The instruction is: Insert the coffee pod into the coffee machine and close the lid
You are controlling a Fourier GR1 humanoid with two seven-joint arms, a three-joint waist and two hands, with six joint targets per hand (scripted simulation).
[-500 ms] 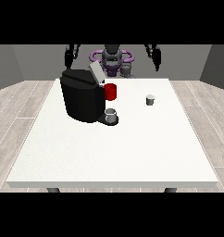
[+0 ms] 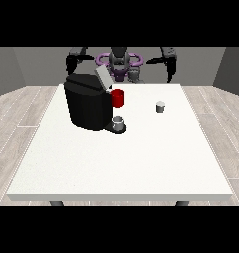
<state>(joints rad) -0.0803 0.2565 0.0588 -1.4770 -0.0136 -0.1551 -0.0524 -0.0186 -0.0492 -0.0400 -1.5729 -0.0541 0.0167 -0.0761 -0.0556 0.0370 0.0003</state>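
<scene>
Fingers unclear; coffee pod [image 2: 161, 106] on table [image 2: 116, 163], outside coffee machine [image 2: 89, 106].

Bright even light, white table [image 2: 116, 163] evenly lit, faint soft shadows, no glare, no edge distortion

The counter [image 2: 116, 163] is plain white, with no pattern on it. On it, at about 10 o'clock from its middle, the coffee machine [image 2: 88, 106] is mostly black. Its lid [image 2: 103, 77] is light grey, and a red part [image 2: 118, 98] shows at its 3 o'clock side. Under this red part a small cup [image 2: 119, 123] is grey, on a black base. At 2 o'clock the coffee pod [image 2: 161, 106] is grey with a paler top. The robot [image 2: 119, 62] at 12 o'clock is dark grey with purple rings, and both hands are black. The floor [image 2: 18, 118] has pale grey-brown wood planks.
</scene>
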